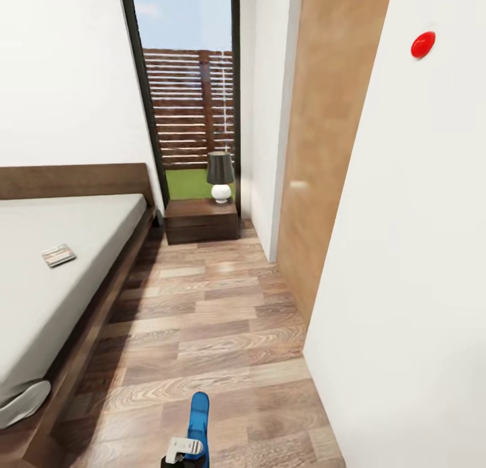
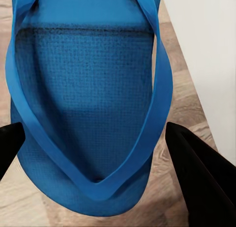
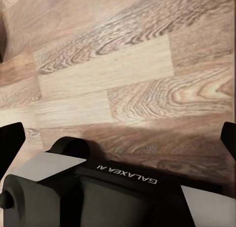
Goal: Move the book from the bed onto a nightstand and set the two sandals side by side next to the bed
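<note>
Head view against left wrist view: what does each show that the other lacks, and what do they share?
The head view alone takes in the bed with the book lying on its mattress, the nightstand by the window with a lamp on it, and a red dot on the right wall. The left wrist view alone shows the sandal's textured sole and strap close up between the left gripper and its dark fingertips. Both share the blue sandal and the wood-plank floor.
</note>
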{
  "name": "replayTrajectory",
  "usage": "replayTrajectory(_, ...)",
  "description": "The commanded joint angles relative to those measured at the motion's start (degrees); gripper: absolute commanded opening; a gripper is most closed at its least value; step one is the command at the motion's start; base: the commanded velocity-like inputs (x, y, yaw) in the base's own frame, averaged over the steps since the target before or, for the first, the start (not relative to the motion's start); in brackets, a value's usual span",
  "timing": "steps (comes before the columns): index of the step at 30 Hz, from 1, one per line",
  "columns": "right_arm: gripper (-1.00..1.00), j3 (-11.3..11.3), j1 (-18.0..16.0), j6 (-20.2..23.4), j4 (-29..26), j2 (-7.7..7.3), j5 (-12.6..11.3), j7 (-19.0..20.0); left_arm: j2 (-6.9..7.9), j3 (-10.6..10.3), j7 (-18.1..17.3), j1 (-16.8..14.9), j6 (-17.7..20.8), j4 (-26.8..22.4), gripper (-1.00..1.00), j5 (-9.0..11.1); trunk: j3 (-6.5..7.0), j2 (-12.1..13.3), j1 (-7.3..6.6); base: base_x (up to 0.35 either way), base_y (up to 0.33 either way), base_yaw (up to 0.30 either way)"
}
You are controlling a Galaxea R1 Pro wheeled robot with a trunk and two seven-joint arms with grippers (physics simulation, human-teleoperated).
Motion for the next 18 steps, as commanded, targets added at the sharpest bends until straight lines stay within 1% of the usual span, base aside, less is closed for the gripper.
replayTrajectory(1, 1.0, 0.5, 0.0, 0.4, -0.1, -0.02, -0.6, 0.1, 0.0, 0.0, -0.2, 0.0, -0.1, 0.1, -1.0, 0.3, -0.05, 0.0, 0.02, 0.265, -0.084, 0.0)
replayTrajectory(8, 1.0, 0.5, 0.0, 0.4, -0.1, -0.03, -0.6, 0.1, 0.0, 0.0, -0.2, 0.0, -0.1, 0.1, -1.0, 0.4, -0.05, 0.0, 0.02, 0.257, -0.087, 0.0)
replayTrajectory(12, 1.0, 0.5, 0.0, 0.4, -0.1, -0.05, -0.6, 0.1, 0.0, 0.0, -0.1, 0.0, -0.1, 0.1, -1.0, 0.4, -0.05, 0.0, 0.02, 0.077, -0.021, 0.0)
replayTrajectory(18, 1.0, 0.4, 0.0, 0.4, -0.1, -0.04, -0.6, 0.1, 0.0, 0.0, -0.1, 0.0, -0.1, 0.1, -1.0, 0.4, -0.05, 0.0, 0.02, 0.012, -0.003, 0.0)
